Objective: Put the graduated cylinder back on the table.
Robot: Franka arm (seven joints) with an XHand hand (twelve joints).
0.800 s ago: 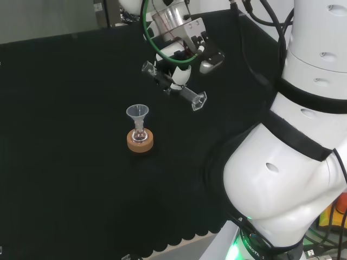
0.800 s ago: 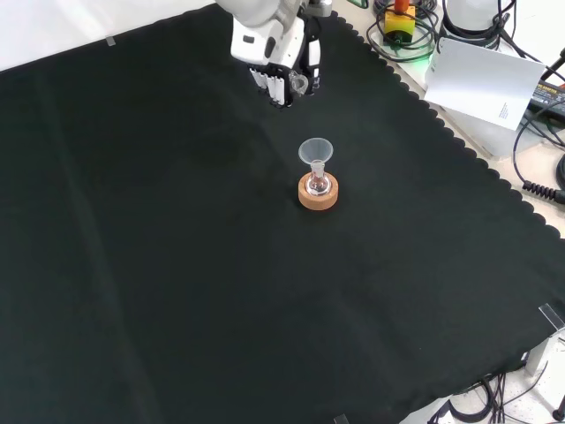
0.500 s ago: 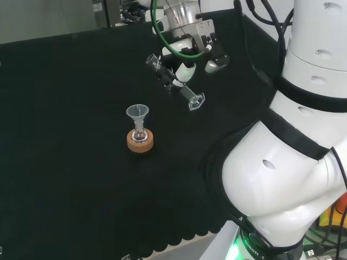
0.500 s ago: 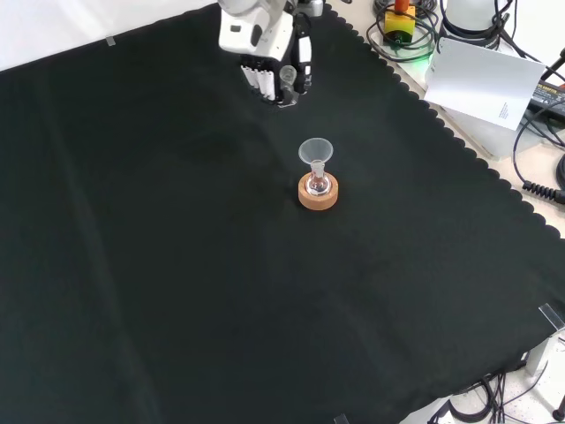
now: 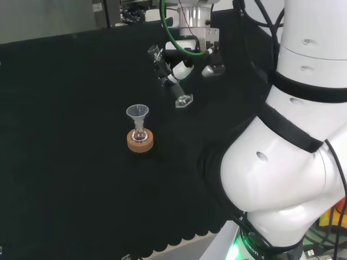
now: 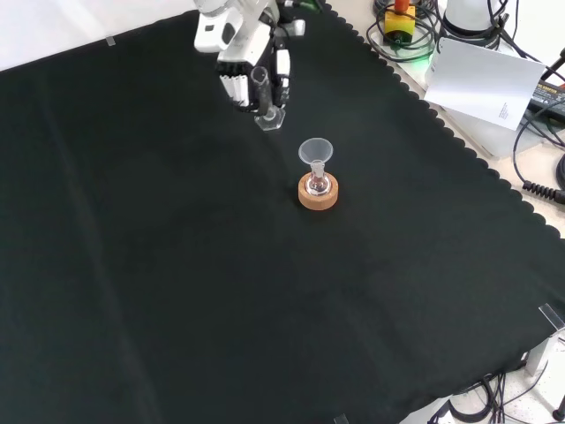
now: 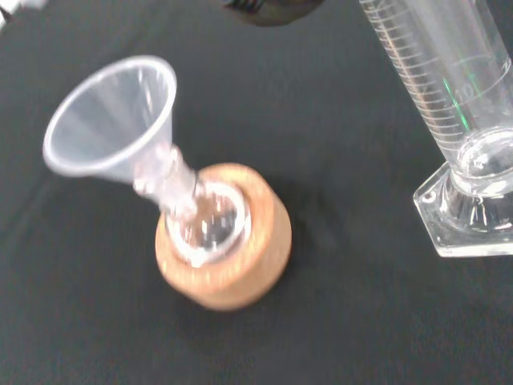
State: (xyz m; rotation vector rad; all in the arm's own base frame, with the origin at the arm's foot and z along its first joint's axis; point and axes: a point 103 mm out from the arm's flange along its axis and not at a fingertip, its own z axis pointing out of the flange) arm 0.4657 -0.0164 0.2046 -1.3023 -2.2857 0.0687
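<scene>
my robot hand (image 5: 187,65) curls round the tilted graduated cylinder (image 5: 169,81), held at one o'clock from the funnel (image 5: 137,115) over the counter (image 5: 65,162).

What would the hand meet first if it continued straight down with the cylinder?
Probably bare black cloth. The hand holds the graduated cylinder tilted, base lowest; the funnel on its cork ring stands aside.

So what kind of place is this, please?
Probably a lab bench: the hand holds a clear cylinder, and a funnel sits in a small flask on a cork ring.
</scene>
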